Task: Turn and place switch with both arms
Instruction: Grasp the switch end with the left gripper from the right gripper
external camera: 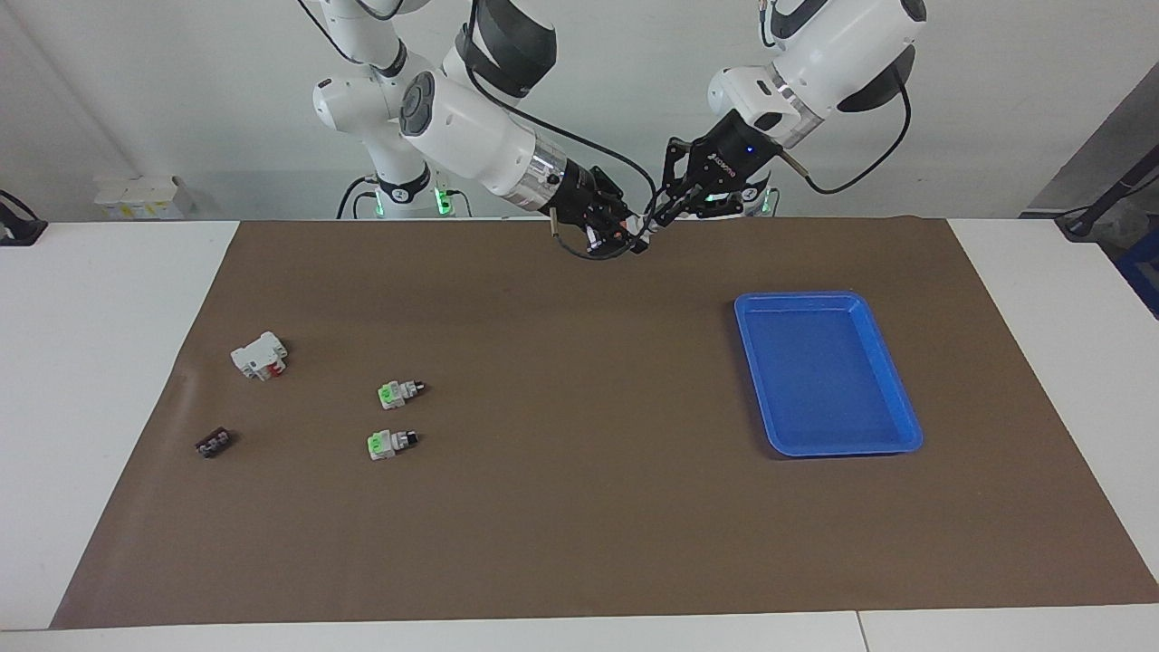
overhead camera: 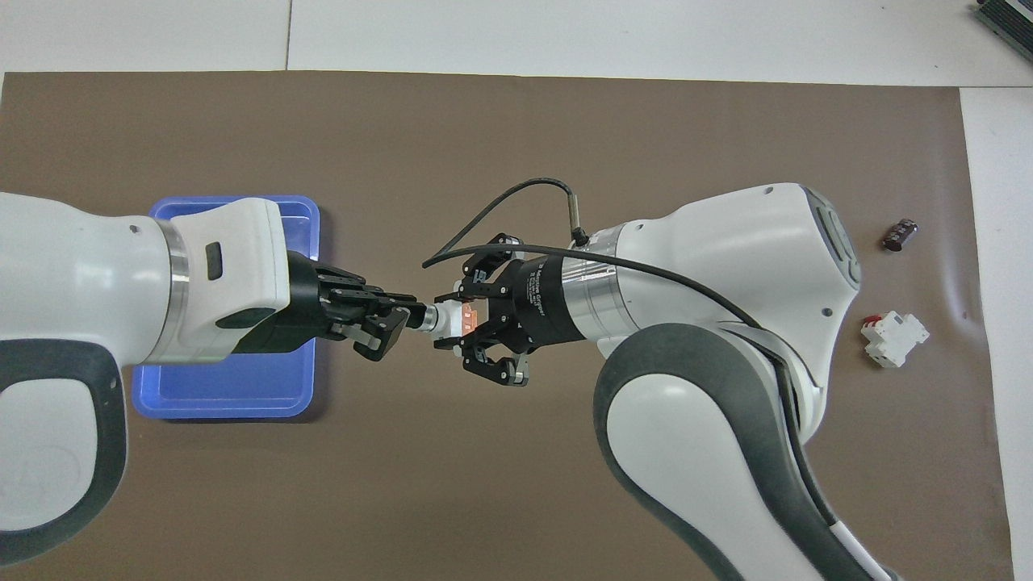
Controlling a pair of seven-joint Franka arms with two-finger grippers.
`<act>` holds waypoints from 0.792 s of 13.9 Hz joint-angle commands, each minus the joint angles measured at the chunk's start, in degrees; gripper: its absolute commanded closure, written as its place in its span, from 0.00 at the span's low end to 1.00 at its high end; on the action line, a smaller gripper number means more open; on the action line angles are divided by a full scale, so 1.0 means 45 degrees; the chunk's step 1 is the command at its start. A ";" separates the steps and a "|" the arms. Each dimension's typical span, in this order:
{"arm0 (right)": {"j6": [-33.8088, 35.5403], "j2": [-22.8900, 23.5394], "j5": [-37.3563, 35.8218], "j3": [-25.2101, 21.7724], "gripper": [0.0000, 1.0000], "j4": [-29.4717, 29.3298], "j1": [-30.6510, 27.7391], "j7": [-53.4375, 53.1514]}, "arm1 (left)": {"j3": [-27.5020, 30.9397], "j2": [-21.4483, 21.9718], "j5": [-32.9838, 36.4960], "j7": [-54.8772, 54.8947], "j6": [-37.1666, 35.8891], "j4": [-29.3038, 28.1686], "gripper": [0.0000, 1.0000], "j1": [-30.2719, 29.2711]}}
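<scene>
The switch (overhead camera: 466, 320), a small white-grey block with an orange end, is held in the air between both grippers, over the middle of the mat. My right gripper (overhead camera: 456, 320) is shut on its body. My left gripper (overhead camera: 403, 321) faces it and is shut on the black-tipped knob (overhead camera: 424, 316). In the facing view the right gripper (external camera: 625, 237) and left gripper (external camera: 665, 210) meet tip to tip, and the switch (external camera: 645, 225) shows only as a small pale spot between them.
A blue tray (external camera: 797, 295) lies toward the left arm's end, also seen in the overhead view (overhead camera: 226, 403). Toward the right arm's end lie two green-ended switches (external camera: 398, 392) (external camera: 389, 443), a larger white block with a red part (external camera: 260, 355) and a small dark part (external camera: 213, 443).
</scene>
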State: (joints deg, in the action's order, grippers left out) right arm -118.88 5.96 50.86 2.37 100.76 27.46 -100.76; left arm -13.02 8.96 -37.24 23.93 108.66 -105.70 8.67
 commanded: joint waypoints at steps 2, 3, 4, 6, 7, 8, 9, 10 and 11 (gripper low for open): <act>0.0129 0.0122 0.0065 -0.0059 1.00 -0.0242 -0.0165 -0.0206 | 0.0043 0.0216 0.0267 0.0540 -0.0650 0.0110 1.00 0.0085; 0.0148 0.0122 0.0065 -0.0059 1.00 -0.0223 -0.0184 -0.0206 | 0.0043 0.0196 0.0267 0.0560 -0.0593 0.0130 1.00 0.0085; 0.0148 0.0122 0.0065 -0.0059 1.00 -0.0223 -0.0184 -0.0206 | 0.0043 0.0177 0.0267 0.0579 -0.0612 0.0246 1.00 0.0085; 0.0148 0.0122 0.0065 -0.0059 1.00 -0.0223 -0.0184 -0.0206 | 0.0062 0.0138 0.0267 0.0579 -0.0554 0.0383 1.00 0.0085; 0.0167 0.0102 0.0065 -0.0059 1.00 -0.0223 -0.0184 -0.0206 | 0.0043 0.0118 0.0305 0.0580 -0.0514 0.0365 1.00 0.0085; 0.0264 0.0102 0.0065 -0.0059 1.00 -0.0223 -0.0184 -0.0206 | 0.0043 0.0118 0.0712 0.0734 -0.0437 0.0345 1.00 0.0104; 0.0285 0.0102 0.0065 -0.0059 1.00 -0.0223 -0.0203 -0.0226 | 0.0043 0.0118 0.1064 0.0852 -0.0417 0.0364 1.00 0.0104; 0.0304 0.0083 0.0065 -0.0059 1.00 -0.0223 -0.0204 -0.0226 | 0.0043 0.0118 0.1087 0.0872 -0.0416 0.0364 1.00 0.0104; 0.0324 0.0083 0.0065 -0.0059 1.00 -0.0223 -0.0204 -0.0303 | 0.0043 0.0118 0.1087 0.0873 -0.0416 0.0364 1.00 0.0104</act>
State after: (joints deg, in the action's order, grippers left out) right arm -118.44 5.95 50.90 2.32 100.30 27.40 -100.77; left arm -13.61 8.96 -34.85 26.88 108.35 -104.52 8.81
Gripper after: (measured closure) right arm 0.590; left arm 0.903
